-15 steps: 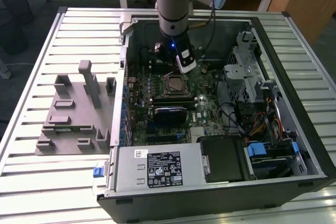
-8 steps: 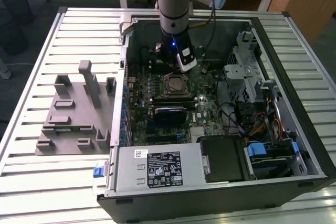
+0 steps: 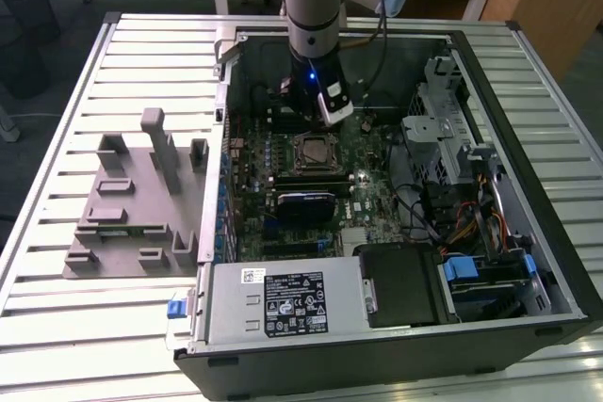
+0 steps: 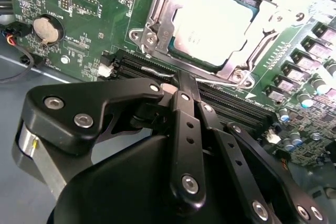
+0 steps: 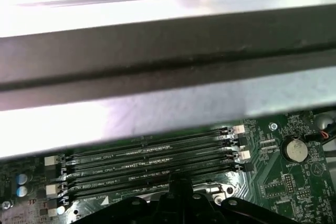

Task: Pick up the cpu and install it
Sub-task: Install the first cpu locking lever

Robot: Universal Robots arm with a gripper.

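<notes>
The cpu [image 4: 210,24] lies flat in the socket on the green motherboard, its silver top showing inside the metal socket frame [image 4: 157,19]. In the exterior view the cpu [image 3: 314,151] sits in the middle of the open computer case [image 3: 528,185]. My gripper [image 4: 184,85] hangs just beside the socket, over the memory slots [image 5: 152,163]. Its two black fingers are pressed together with nothing between them. The fingertips are at the thin metal socket lever [image 4: 220,81]; whether they touch it is unclear. In the exterior view the gripper [image 3: 316,118] is directly behind the socket.
A grey plastic slotted tray [image 3: 132,204] lies on the slatted table at the exterior view's left of the case. Inside the case are a power supply [image 3: 283,298], drive cages [image 3: 443,138] and cable bundles [image 3: 462,223]. The case wall [image 5: 168,51] rises close behind the gripper.
</notes>
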